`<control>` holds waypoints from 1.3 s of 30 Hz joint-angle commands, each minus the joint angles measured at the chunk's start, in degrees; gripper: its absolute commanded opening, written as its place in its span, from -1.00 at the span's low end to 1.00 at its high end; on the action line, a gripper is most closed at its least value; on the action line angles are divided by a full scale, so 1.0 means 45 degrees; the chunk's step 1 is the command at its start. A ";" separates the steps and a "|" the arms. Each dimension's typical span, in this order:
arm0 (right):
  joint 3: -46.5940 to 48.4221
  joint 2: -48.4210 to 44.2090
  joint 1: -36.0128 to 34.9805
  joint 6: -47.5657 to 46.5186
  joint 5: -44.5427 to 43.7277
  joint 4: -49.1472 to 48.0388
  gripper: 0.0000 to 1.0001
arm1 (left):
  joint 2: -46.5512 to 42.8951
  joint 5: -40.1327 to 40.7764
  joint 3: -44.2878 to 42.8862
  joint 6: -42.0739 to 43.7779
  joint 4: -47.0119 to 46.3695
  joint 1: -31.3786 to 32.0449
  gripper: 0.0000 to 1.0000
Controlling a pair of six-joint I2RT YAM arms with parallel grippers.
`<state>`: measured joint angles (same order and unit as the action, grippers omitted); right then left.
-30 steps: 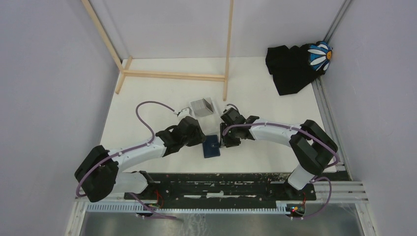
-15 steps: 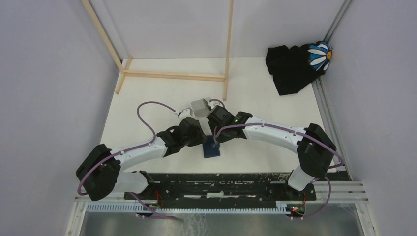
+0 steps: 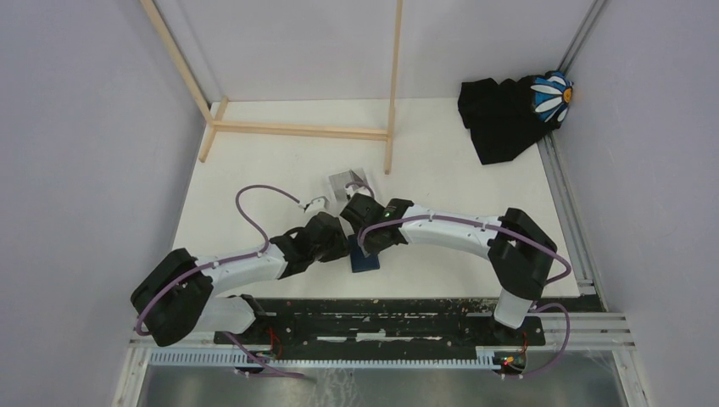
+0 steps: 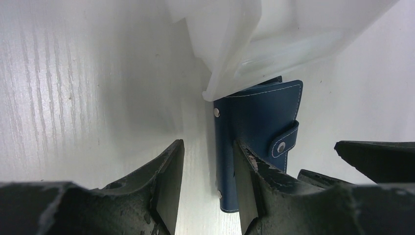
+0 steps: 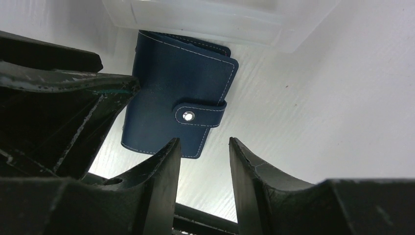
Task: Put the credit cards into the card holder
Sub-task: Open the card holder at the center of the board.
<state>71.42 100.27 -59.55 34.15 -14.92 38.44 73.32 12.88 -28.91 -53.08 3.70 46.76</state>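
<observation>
The card holder [image 5: 178, 105] is a navy wallet, shut with its snap strap, lying flat on the white table; it also shows in the top view [image 3: 366, 259] and in the left wrist view [image 4: 259, 115]. My left gripper [image 4: 208, 144] is open, low over the wallet's left edge, with its right finger [image 4: 249, 171] in front of the wallet. My right gripper [image 5: 203, 141] is open and empty just near of the wallet's strap side. In the top view both grippers [image 3: 339, 231] [image 3: 360, 219] crowd together over the wallet. No credit cards can be made out.
A clear plastic box [image 3: 347, 182] stands just beyond the wallet, touching or overlapping its far edge [image 4: 254, 44] [image 5: 220, 14]. A wooden frame [image 3: 297, 129] stands at the back. A black cloth with a daisy toy [image 3: 509, 110] lies at the back right. The black base rail [image 3: 381, 314] runs along the near edge.
My right arm has swung left and risen a little over the wallet beside the left gripper. My left gripper has drawn back slightly toward the near side. The wallet has stayed in place.
</observation>
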 commanded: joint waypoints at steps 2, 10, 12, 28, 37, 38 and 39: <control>0.0843 0.0313 -0.0116 -0.0017 -0.0478 -0.0053 -0.05 | -0.0288 0.0110 0.0172 -0.0014 -0.1030 0.0065 -0.01; 0.1182 0.1001 -0.0227 0.0144 -0.0272 -0.0175 -0.04 | -0.0107 0.0076 0.0248 -0.0002 -0.1098 0.0092 -0.01; 0.1286 0.1201 -0.0274 0.0181 -0.0259 -0.0192 -0.04 | -0.0068 0.0091 0.0285 -0.0017 -0.1097 0.0099 -0.01; 0.1489 0.2406 -0.0639 0.0124 -0.1370 0.0187 -0.05 | 0.0240 0.0047 0.0464 -0.0122 -0.1165 0.0143 -0.02; 0.0914 0.2702 -0.1063 0.0306 -0.2032 0.0625 -0.09 | 0.0250 0.0144 0.0545 -0.0246 -0.1216 0.0164 -0.02; 0.0898 0.2758 -0.1115 0.0275 -0.2104 0.0671 -0.09 | 0.0262 0.0159 0.0549 -0.0264 -0.1229 0.0173 -0.02; 0.0879 0.2830 -0.1148 0.0240 -0.2206 0.0752 -0.10 | 0.0286 0.0163 0.0550 -0.0281 -0.1235 0.0165 -0.02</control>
<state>76.93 109.69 -60.97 34.89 -20.36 37.71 74.11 12.91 -26.17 -53.15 -0.60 47.03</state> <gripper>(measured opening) 0.457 0.491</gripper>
